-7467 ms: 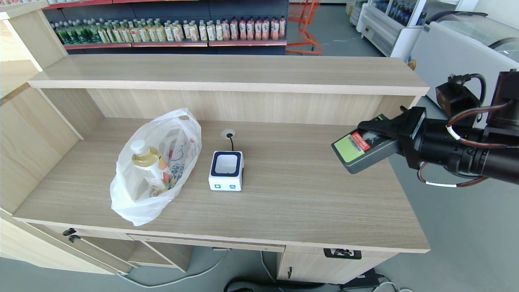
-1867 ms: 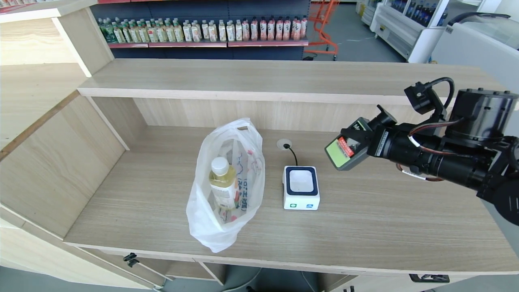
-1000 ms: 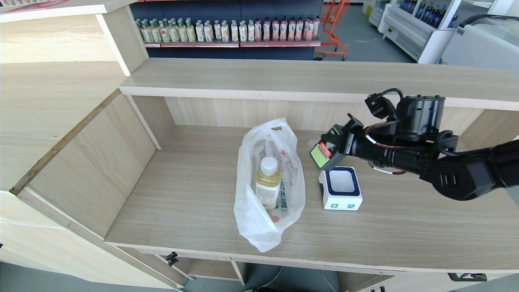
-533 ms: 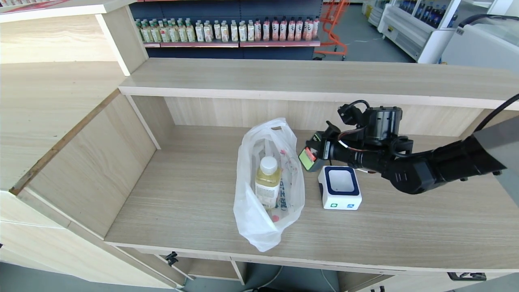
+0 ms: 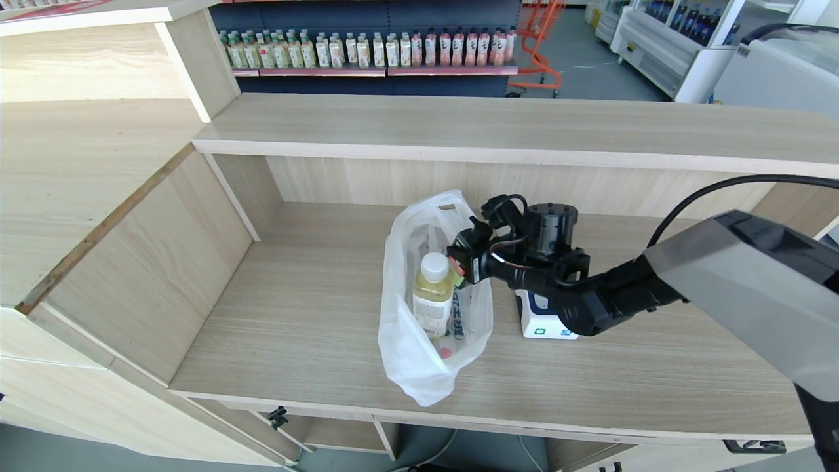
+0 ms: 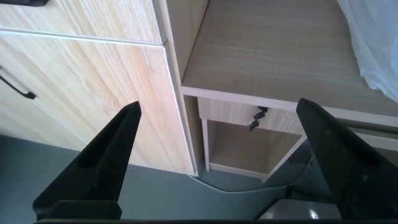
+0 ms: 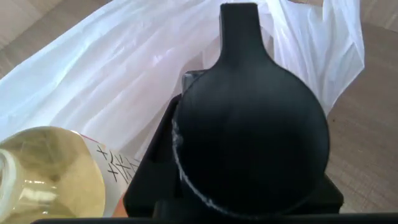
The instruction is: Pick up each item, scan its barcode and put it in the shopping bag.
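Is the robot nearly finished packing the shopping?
Nearly. Done: a bottle already stands inside the shopping bag. In hand: the right tool holds a small black pump bottle at the bag's open mouth. Left: lower the pump bottle in and let go.

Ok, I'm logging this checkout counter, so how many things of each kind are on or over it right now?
Shopping bag: 1
Bottle, in the bag: 1
Scanner: 1
Pump bottle, held by the right gripper: 1
Total: 4
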Tool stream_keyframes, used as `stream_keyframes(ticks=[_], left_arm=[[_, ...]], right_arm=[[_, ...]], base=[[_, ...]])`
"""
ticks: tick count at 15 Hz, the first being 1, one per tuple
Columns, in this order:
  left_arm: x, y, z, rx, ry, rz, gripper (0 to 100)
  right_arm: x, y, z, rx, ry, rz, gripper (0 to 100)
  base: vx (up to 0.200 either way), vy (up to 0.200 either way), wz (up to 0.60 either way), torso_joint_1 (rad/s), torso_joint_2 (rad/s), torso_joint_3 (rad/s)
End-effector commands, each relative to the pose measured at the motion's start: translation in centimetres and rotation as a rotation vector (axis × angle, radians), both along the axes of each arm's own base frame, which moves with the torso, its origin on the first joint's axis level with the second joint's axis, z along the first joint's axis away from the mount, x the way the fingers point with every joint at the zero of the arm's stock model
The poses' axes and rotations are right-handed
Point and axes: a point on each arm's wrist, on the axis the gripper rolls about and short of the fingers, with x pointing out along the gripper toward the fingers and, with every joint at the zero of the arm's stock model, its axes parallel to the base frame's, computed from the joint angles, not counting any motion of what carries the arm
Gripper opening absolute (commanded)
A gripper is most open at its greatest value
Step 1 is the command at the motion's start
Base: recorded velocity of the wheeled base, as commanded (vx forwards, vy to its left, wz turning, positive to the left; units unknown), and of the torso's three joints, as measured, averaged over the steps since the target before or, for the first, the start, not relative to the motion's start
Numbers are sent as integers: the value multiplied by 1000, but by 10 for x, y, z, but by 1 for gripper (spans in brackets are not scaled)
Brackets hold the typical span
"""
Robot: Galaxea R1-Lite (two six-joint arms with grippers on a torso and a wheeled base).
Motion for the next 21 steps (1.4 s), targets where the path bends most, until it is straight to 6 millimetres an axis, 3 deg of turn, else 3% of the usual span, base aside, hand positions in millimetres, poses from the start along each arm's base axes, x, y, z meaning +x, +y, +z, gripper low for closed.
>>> stream_keyframes(ticks=[1, 6, 7, 10, 11, 12, 13, 14, 17, 18, 20, 21], left_arm=[[0, 0, 0, 0, 0, 1, 100], [0, 0, 0, 0, 0, 1, 100], [0, 0, 0, 0, 0, 1, 100], [0, 0, 0, 0, 0, 1, 100], [0, 0, 0, 0, 2, 1, 100], [0, 0, 0, 0, 2, 1, 100], [0, 0, 0, 0, 0, 1, 100], [0, 0, 0, 0, 2, 1, 100], [0, 0, 0, 0, 0, 1, 100], [0, 0, 0, 0, 2, 1, 100], [0, 0, 0, 0, 0, 1, 100], [0, 0, 0, 0, 2, 1, 100]], right_arm=[[13, 17, -17, -4, -16, 19, 0], [22, 21, -31, -68, -55, 24, 0], [22, 21, -32, -68, -53, 24, 100], [19, 18, -13, -35, -74, 20, 100], [12, 12, 15, 31, -74, 12, 100], [8, 8, 27, 64, -71, 7, 100], [-14, -9, 68, 157, -61, -2, 100], [-40, -34, 94, 191, -51, -4, 100], [-146, -104, 126, 205, -36, -3, 100], [-181, -118, 123, 210, -26, -20, 100], [-249, -153, 89, 169, 27, -100, 100], [-267, -162, 78, 142, 44, -121, 100]], base=[[0, 0, 0, 0, 0, 0], [0, 0, 0, 0, 0, 0], [0, 0, 0, 0, 0, 0], [0, 0, 0, 0, 0, 0], [0, 0, 0, 0, 0, 0], [0, 0, 0, 0, 0, 0], [0, 0, 0, 0, 0, 0], [0, 0, 0, 0, 0, 0], [0, 0, 0, 0, 0, 0], [0, 0, 0, 0, 0, 0], [0, 0, 0, 0, 0, 0], [0, 0, 0, 0, 0, 0]])
